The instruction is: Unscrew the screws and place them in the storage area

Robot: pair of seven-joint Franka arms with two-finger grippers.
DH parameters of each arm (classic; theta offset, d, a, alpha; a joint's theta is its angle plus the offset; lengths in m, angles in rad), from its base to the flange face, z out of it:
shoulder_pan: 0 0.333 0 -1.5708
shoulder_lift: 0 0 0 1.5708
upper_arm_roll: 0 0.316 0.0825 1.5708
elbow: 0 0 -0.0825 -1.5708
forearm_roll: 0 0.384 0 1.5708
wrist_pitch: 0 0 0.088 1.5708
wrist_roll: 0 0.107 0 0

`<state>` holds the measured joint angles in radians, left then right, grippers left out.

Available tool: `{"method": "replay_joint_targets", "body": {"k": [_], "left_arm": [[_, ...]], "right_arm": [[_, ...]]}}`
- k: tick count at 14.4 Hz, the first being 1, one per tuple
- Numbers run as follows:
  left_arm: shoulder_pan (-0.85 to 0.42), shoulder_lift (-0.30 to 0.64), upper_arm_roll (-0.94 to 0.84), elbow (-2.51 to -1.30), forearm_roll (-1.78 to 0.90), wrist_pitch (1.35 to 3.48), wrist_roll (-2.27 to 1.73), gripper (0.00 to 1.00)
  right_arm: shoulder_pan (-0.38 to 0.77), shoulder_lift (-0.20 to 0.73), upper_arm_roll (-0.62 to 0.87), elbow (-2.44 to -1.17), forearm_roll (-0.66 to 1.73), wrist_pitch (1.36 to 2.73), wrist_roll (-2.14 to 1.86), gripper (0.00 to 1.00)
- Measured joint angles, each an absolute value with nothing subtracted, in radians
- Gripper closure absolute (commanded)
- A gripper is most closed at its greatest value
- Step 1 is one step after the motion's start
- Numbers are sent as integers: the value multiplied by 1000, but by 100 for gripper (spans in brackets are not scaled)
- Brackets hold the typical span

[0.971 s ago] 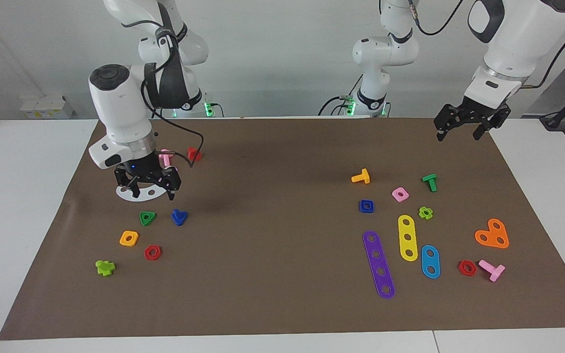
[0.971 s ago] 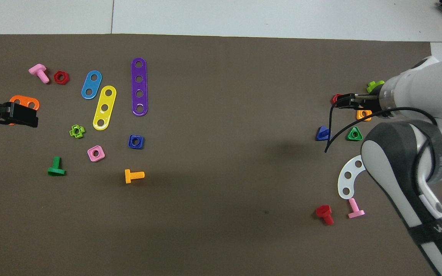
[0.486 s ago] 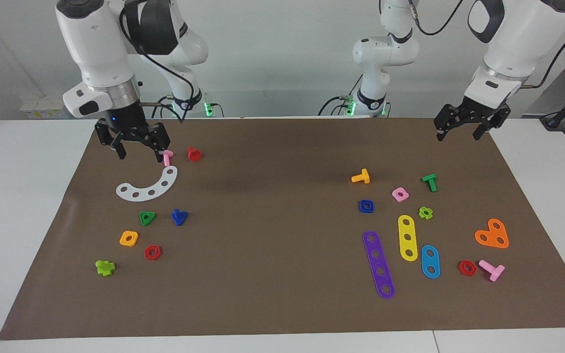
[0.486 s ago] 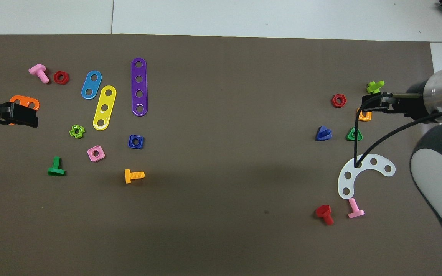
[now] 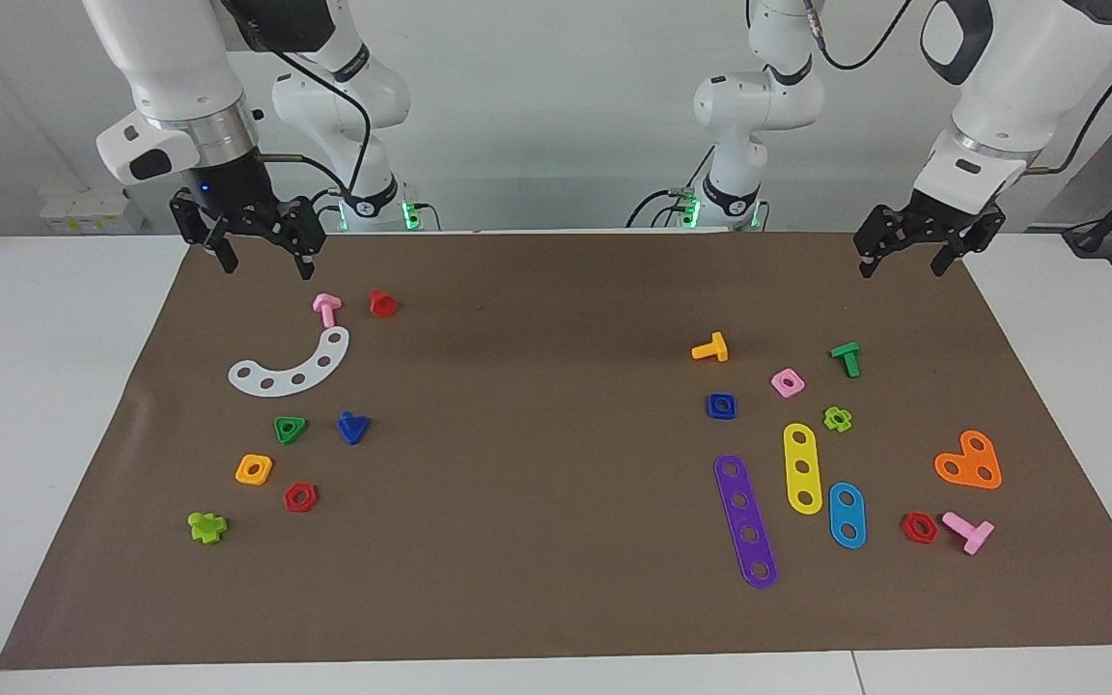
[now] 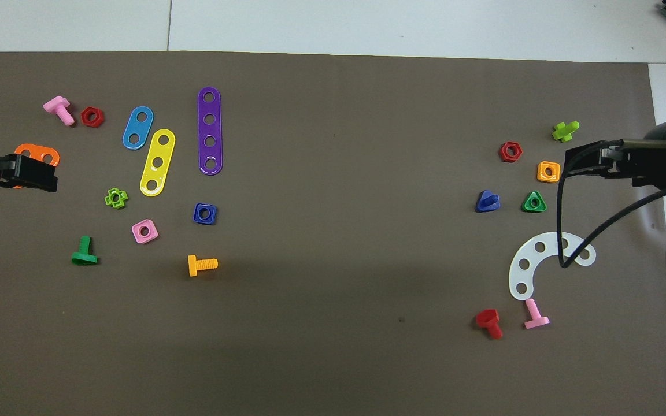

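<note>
Right gripper (image 5: 262, 259): raised above the robots' edge of the brown mat (image 5: 556, 598) at the right arm's end; its 2 fingers are spread apart with nothing between them.
Left gripper (image 5: 906, 259): raised over the mat's corner at the left arm's end, this arm waiting; fingers spread apart, nothing held.
Pink bolt (image 5: 326, 308): lying on the mat near the robots, just beside a red bolt (image 5: 381, 303).
White curved plate (image 5: 291, 367): flat on the mat, a little farther from the robots than the pink bolt, almost touching it.
Dark-blue bolt (image 5: 352, 427): free on the mat at the right arm's end, farther from the robots than the white curved plate, beside the green triangular nut (image 5: 290, 429); no gripper touches it.
Orange square nut (image 5: 254, 469): farther out than the green triangular nut, with the red hex nut (image 5: 300, 497) near it.
Lime piece (image 5: 207, 527): farthest from the robots in this group.
Left arm's end: orange bolt (image 5: 710, 347), green bolt (image 5: 846, 358), blue square nut (image 5: 721, 405) and pink square nut (image 5: 788, 382) lie nearer the robots; purple strip (image 5: 745, 519), yellow strip (image 5: 802, 467) and blue strip (image 5: 847, 514) lie farther out.
</note>
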<state>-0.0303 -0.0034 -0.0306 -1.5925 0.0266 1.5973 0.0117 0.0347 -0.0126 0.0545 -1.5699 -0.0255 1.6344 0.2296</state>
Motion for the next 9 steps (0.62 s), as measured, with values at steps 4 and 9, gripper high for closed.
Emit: {"method": "replay_joint_targets", "body": {"k": [4,9], "left_arm": [[-30,-3,-31,-1592,27,1597,12,0],[-30,-3,-31,-1592,27,1597,12,0]], "right_arm": [[35,-24,55,-1586,-24,1617,230,0],[37,-35,59,-1614,-15,1616,210,0]]}}
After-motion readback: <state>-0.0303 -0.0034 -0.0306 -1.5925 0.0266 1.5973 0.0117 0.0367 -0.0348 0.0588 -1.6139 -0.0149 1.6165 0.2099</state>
